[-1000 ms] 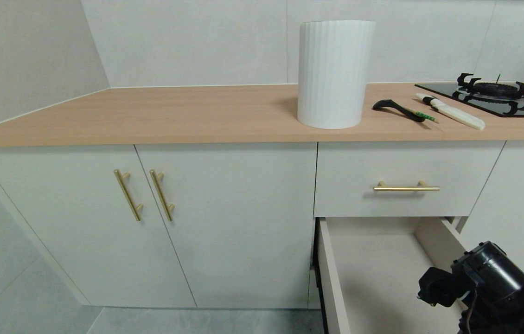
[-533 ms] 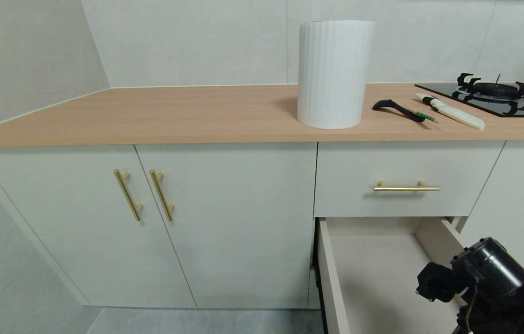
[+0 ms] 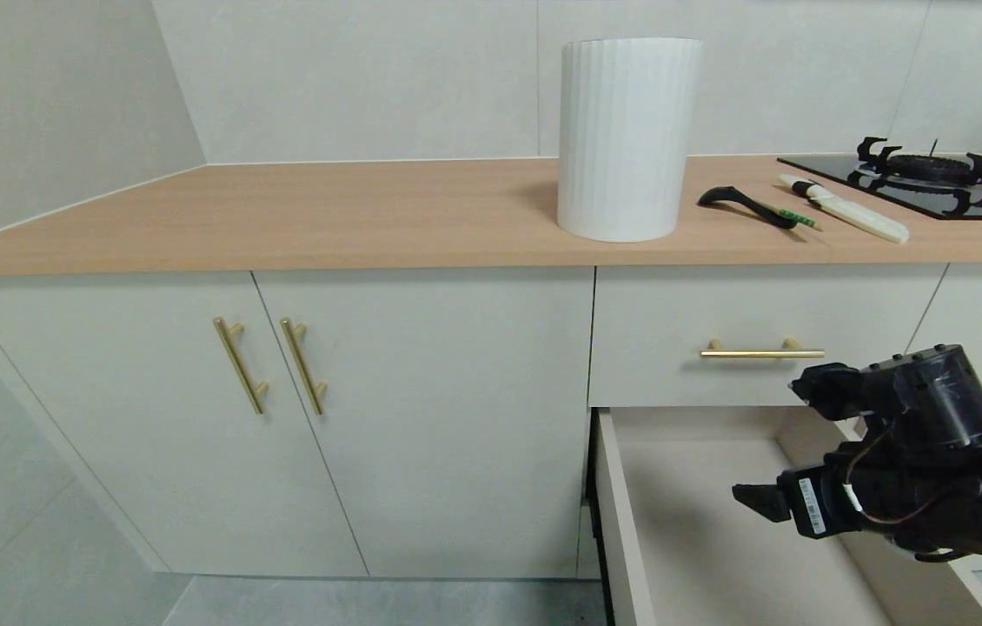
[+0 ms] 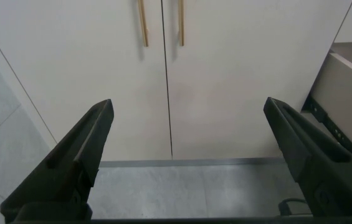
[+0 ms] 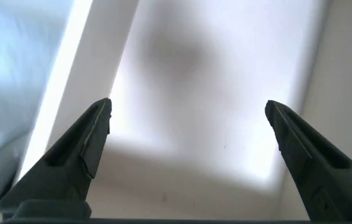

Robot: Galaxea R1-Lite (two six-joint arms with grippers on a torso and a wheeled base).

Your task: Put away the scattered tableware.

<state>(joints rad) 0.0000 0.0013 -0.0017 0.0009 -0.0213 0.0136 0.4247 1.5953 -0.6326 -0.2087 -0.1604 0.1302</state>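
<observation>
A black-handled utensil (image 3: 747, 207) is seen lying flat on the wooden countertop (image 3: 326, 217), just right of the white ribbed canister (image 3: 626, 139). Its long axis is set aslant: the curved black end is turned toward the canister, and the thin green-marked end is pointed away from it, toward the counter's front edge. A white knife (image 3: 845, 209) is laid farther right of the canister, close beside the utensil but apart from it. It is aligned along nearly the same slant, with the dark-banded end at the back and the broader pale end toward the front.

Below and to the right of the canister, an open drawer (image 3: 621, 522) is seen under a shut one with a brass handle (image 3: 761, 353).

The right gripper (image 3: 756, 502) is held over this open drawer, its fingers spread wide and nothing gripped between them. A white sticker is carried on its body, but the print cannot be read.

The left gripper (image 4: 187, 106) is held low, below and left of the canister, facing the cabinet doors (image 4: 163, 74). Its fingers are likewise parted wide, with nothing grasped.
</observation>
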